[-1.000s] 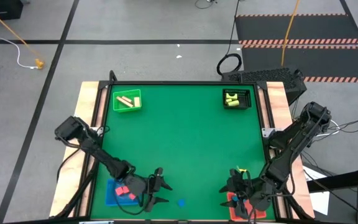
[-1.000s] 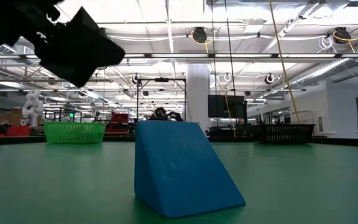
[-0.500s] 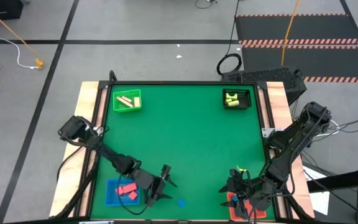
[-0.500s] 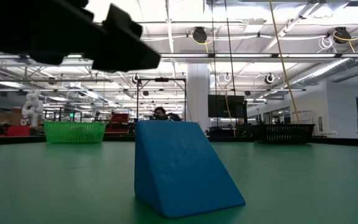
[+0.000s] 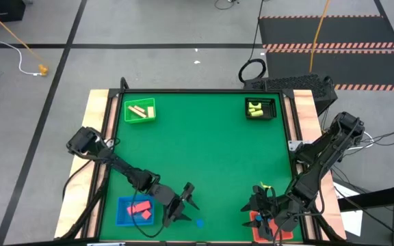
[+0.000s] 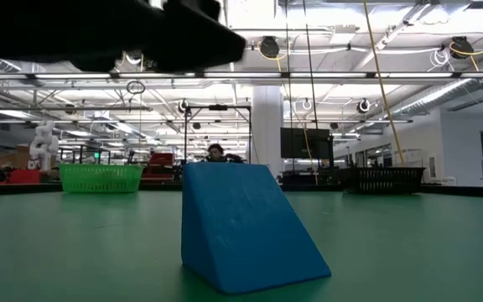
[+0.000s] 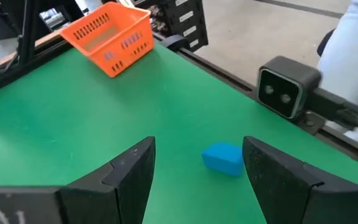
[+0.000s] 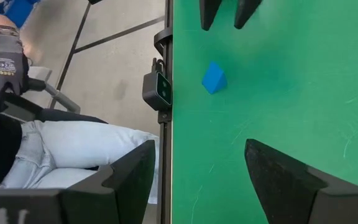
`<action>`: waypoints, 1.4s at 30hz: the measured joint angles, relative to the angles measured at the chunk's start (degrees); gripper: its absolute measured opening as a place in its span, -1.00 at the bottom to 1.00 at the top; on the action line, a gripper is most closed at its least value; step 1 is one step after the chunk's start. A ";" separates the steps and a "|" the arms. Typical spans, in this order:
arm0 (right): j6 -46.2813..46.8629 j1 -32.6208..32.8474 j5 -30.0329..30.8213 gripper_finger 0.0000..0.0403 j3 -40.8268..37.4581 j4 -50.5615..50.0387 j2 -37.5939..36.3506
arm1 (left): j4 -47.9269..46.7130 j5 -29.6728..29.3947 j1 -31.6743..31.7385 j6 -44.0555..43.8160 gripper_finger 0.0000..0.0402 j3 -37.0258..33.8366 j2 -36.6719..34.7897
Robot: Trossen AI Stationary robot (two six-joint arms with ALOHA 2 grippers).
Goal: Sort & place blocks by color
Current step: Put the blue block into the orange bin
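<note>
Left claw [image 5: 185,205], fingers spread & empty, hovers just at 10 o'clock of the blue block [image 5: 200,222]; next: drop over it, pinch; right claw [image 5: 265,205] open, idle.

Blue wedge block [image 6: 246,226] on green table [image 6: 409,252]

Overhead camera looks down at a slant; the low one sits level, close behind the blue block [image 6: 246,228] (both wrist cameras share it).
</note>
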 joint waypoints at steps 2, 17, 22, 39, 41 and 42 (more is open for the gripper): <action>0.00 0.01 0.00 0.18 0.00 0.06 0.00 | 0.34 0.88 0.86 -0.04 0.20 1.10 2.24; -0.02 -0.01 -0.02 0.18 0.02 3.74 0.00 | -2.07 9.62 1.70 -3.78 0.20 8.30 12.62; -0.02 -0.01 -0.02 0.18 0.02 5.15 0.00 | -2.29 9.93 1.70 -3.20 0.20 9.97 13.85; -0.01 -0.01 -0.02 0.18 0.02 5.95 0.02 | -6.76 8.47 1.70 -13.33 -0.33 15.03 17.00; 0.00 -0.01 -0.03 0.18 0.02 5.96 0.00 | -6.82 8.41 1.70 -15.06 -0.33 15.03 17.00; 0.00 -0.01 -0.02 0.18 0.02 5.98 0.02 | -6.79 8.24 1.70 -15.87 -0.33 15.03 17.00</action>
